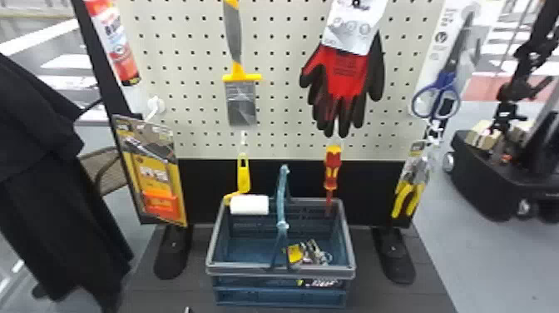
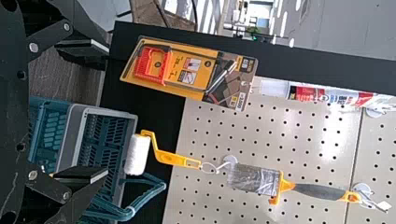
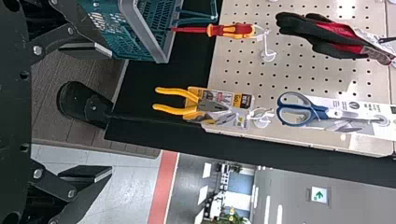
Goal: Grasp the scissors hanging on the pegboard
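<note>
The scissors [image 1: 448,78] have blue handles and hang in their card pack at the right edge of the white pegboard [image 1: 283,133], handles down. In the right wrist view the scissors [image 3: 327,113] hang well beyond my right gripper [image 3: 91,109], which is open and holds nothing. Yellow-handled pliers [image 3: 187,105] hang just below them, on the side nearer the gripper. My left gripper [image 2: 88,112] is open too, facing the board's left half near the paint roller [image 2: 137,154] and the blue basket [image 2: 70,140].
A red and black glove [image 1: 341,79], a brush [image 1: 240,95], a red screwdriver [image 1: 332,166] and a yellow saw pack [image 1: 152,175] also hang on the board. The blue basket [image 1: 345,249] stands at its foot. A black cart [image 1: 499,179] stands on the right, dark cloth [image 1: 41,175] on the left.
</note>
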You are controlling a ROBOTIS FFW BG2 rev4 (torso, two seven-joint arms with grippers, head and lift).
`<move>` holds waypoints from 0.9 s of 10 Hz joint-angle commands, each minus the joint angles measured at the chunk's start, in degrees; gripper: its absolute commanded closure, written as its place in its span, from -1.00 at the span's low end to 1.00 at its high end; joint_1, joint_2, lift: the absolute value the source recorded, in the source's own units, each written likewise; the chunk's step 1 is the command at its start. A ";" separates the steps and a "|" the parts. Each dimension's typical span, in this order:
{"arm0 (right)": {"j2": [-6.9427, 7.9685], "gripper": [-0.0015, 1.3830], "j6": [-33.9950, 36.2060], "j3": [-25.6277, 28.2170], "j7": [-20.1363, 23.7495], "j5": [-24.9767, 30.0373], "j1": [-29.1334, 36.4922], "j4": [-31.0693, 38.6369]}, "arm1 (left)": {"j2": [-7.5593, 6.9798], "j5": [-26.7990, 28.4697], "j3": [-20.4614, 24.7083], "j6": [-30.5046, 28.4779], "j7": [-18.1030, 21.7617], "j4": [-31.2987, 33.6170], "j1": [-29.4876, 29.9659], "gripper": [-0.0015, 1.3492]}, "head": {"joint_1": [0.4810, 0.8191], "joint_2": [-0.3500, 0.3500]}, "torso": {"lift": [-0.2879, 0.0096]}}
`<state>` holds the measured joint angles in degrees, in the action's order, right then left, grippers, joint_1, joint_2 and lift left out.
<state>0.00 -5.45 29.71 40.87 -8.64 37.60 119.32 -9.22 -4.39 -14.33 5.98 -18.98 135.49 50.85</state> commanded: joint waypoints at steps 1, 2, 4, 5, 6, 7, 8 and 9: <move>0.05 -0.43 0.00 0.00 0.00 -0.23 0.08 0.00 | -0.01 0.00 0.00 0.00 0.00 0.01 0.00 -0.45 | -0.60 0.00 | 0.26; 0.05 -0.43 0.00 0.00 0.00 -0.23 0.08 0.00 | -0.01 0.00 0.00 0.00 0.00 0.01 0.00 -0.45 | -0.60 0.00 | 0.26; 0.05 -0.43 0.00 0.00 -0.09 -0.32 0.08 0.14 | -0.01 -0.09 0.00 -0.09 0.00 0.01 0.00 -0.45 | -0.60 0.00 | 0.26; 0.05 -0.43 0.00 0.00 -0.09 -0.32 0.08 0.14 | -0.01 -0.09 0.00 -0.09 0.00 0.01 0.00 -0.45 | -0.60 0.00 | 0.26; 0.05 -0.43 0.00 0.00 -0.17 -0.50 -0.04 0.56 | -0.01 -0.09 0.00 -0.09 0.00 0.01 0.00 -0.45 | -0.60 0.00 | 0.26; 0.05 -0.44 1.41 0.00 -0.26 -1.46 -0.53 1.27 | -0.01 -0.09 0.00 -0.09 0.00 0.01 0.00 -0.45 | -0.60 0.00 | 0.26; 0.05 -0.46 2.81 0.00 -0.26 -1.73 -1.27 2.39 | -0.01 -0.18 0.00 -0.09 0.00 0.01 0.00 -0.45 | -0.60 0.00 | 0.26; 0.05 -0.46 4.13 0.00 -0.17 -1.99 -2.26 3.24 | -0.01 -0.18 0.00 -0.09 0.00 0.01 0.00 -0.45 | -0.60 0.00 | 0.26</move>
<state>0.00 -2.08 29.71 40.67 -10.50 35.85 122.05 -9.23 -4.56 -14.34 5.89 -18.98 135.50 50.85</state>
